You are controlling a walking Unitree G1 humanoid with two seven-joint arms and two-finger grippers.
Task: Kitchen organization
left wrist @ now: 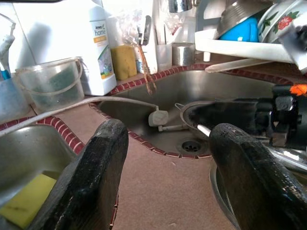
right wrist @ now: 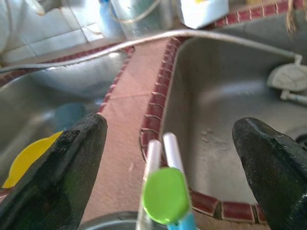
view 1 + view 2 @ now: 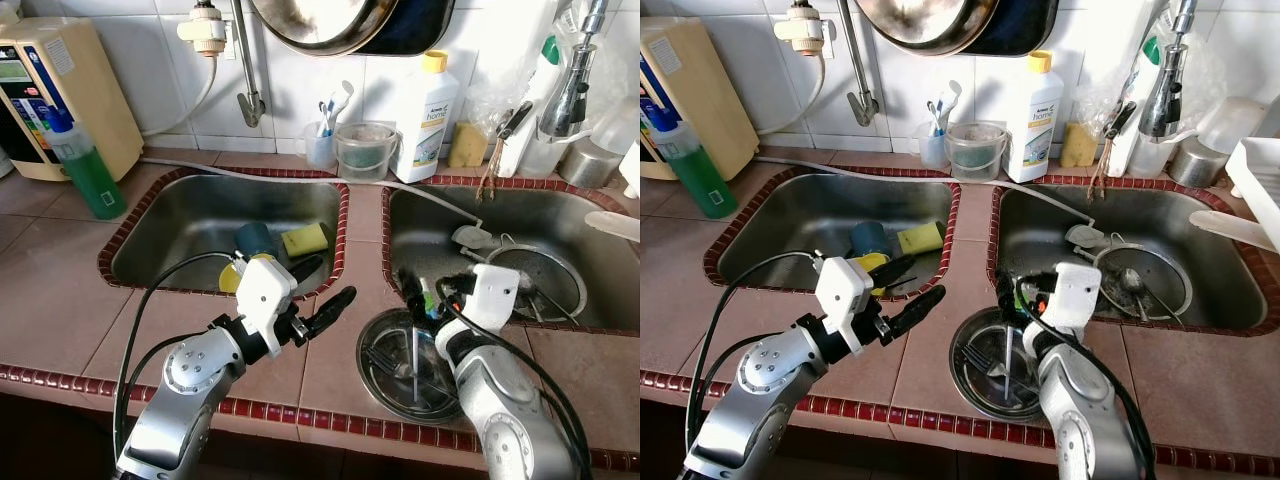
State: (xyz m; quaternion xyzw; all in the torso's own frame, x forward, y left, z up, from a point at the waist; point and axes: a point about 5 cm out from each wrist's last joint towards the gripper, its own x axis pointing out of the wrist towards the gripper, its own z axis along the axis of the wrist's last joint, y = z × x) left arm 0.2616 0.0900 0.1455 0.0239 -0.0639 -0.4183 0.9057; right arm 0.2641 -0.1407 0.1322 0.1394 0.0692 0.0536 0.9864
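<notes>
Gaping black right claw (image 2: 168, 158) above round steel bowl (image 3: 385, 375)

I'm seeing the hanging pan (image 3: 320, 25) at the top centre cut off by the frame edge. The water purifier (image 3: 50, 90) at upper left is cropped too. My right gripper (image 3: 425, 295) hides part of the steel bowl (image 3: 385, 385); I can't count the utensils inside. In the right wrist view the green-tipped item (image 2: 165, 196) is blurred and runs off the bottom edge.
</notes>
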